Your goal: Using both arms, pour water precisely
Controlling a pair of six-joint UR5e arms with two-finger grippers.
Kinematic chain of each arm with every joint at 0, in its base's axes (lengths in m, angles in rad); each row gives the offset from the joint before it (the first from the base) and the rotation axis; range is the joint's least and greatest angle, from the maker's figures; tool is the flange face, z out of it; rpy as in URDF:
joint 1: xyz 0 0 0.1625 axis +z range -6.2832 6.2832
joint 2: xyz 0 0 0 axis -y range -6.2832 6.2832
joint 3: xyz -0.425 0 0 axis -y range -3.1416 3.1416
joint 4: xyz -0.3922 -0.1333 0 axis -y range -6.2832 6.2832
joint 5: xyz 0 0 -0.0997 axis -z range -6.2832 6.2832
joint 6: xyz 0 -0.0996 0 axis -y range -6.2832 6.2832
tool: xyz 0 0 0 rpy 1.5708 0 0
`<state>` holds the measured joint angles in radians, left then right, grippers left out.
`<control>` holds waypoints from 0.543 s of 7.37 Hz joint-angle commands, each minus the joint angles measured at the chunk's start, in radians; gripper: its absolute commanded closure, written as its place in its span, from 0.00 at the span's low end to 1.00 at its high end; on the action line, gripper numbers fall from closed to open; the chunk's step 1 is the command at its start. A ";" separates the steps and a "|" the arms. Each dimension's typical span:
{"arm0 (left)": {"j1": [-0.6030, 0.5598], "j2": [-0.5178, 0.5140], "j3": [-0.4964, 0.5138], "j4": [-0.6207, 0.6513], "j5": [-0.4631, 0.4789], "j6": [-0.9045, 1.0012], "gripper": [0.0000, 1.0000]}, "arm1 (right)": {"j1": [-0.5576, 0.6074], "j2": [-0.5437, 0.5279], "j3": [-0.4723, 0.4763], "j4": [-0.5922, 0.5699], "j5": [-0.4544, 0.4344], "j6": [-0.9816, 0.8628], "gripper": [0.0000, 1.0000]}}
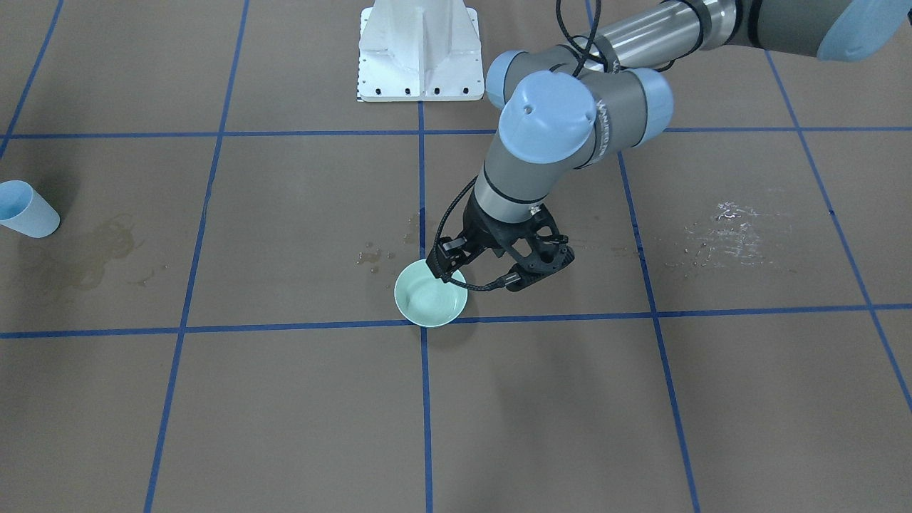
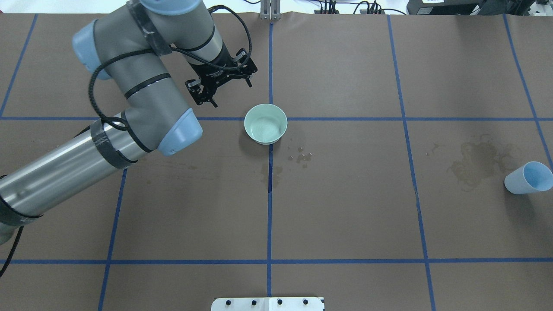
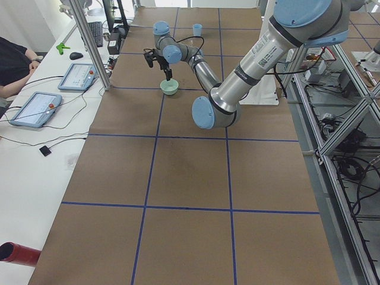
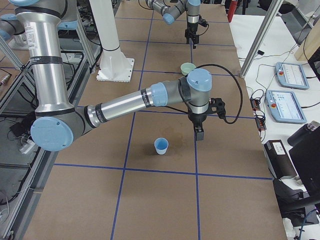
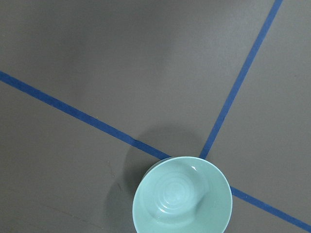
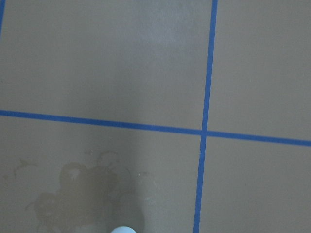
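Note:
A mint-green bowl [image 2: 265, 124] [image 1: 430, 303] [image 5: 182, 199] stands on the brown table where two blue tape lines cross. Its inside has a faint glossy sheen, and I cannot tell water apart from the glaze. My left gripper [image 2: 232, 94] [image 1: 484, 276] hovers open and empty just beside the bowl. A pale-blue cup [image 2: 529, 178] [image 4: 161, 146] stands upright far off on the right side. My right gripper [image 4: 199, 132] shows only in the exterior right view, hanging well above the table near the cup. It is open.
Dark wet stains [image 2: 473, 166] spread next to the cup. Small droplets [image 2: 300, 156] lie near the bowl, and a shiny wet patch [image 1: 734, 231] sits further out. The white pedestal [image 1: 420, 53] is at the robot's edge. A person's arm [image 3: 15, 59] and tablets lie on the side bench.

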<state>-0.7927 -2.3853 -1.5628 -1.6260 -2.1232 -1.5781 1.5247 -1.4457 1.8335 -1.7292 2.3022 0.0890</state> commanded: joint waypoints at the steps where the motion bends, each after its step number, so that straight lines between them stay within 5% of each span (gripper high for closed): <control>1: -0.026 0.093 -0.117 0.014 0.003 0.000 0.00 | -0.105 -0.090 0.101 0.145 -0.109 0.249 0.01; 3: -0.031 0.109 -0.123 0.014 0.005 0.000 0.00 | -0.262 -0.478 0.170 0.747 -0.318 0.558 0.01; 4: -0.031 0.123 -0.131 0.014 0.005 0.000 0.00 | -0.321 -0.568 0.174 0.864 -0.386 0.648 0.00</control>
<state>-0.8221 -2.2799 -1.6835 -1.6124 -2.1187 -1.5785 1.2895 -1.8420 1.9890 -1.1185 2.0201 0.5807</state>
